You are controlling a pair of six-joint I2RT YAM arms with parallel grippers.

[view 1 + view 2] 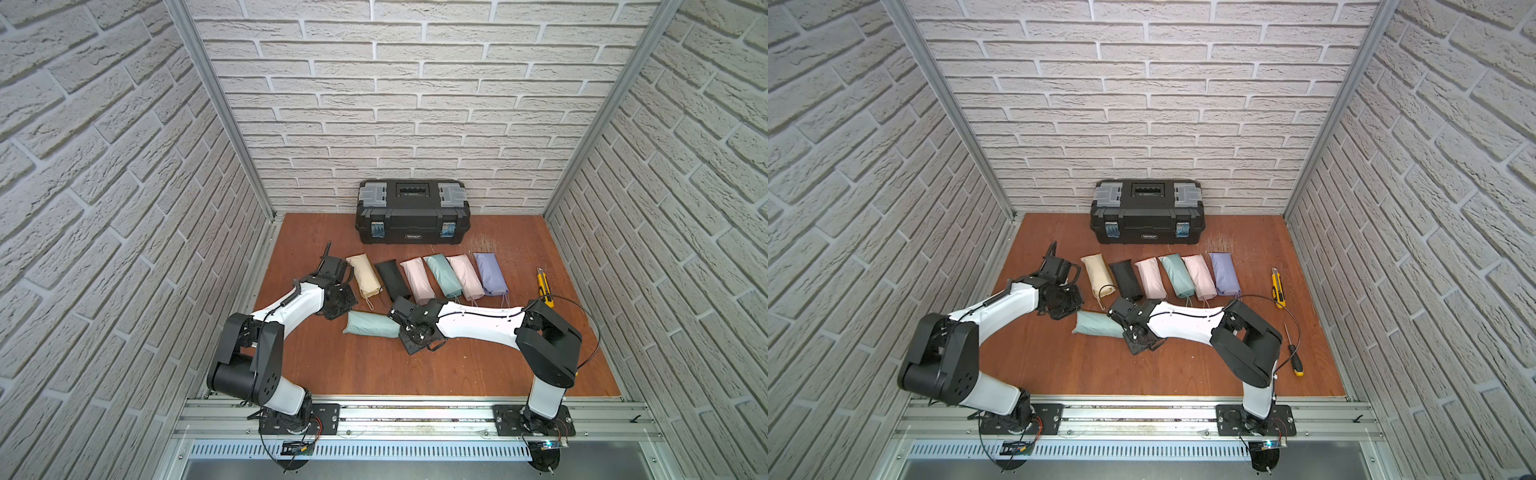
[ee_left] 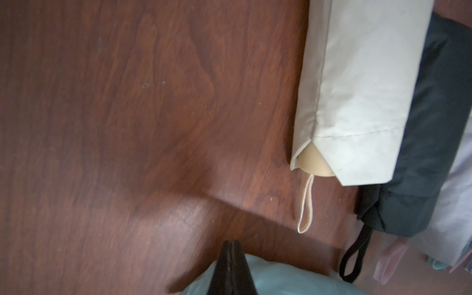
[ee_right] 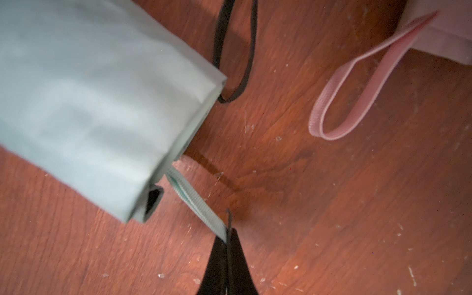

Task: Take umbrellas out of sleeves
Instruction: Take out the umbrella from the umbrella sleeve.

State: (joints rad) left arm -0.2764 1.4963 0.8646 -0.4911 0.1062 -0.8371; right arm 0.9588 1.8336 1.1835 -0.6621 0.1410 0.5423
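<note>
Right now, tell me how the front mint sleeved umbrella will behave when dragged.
The mint sleeve looks smooth and limp, so it will probably slide or bunch. Its plump, rounded fill may let it roll on the table. The wrist loop in the right gripper is soft strap, likely stretching taut before anything moves.
</note>
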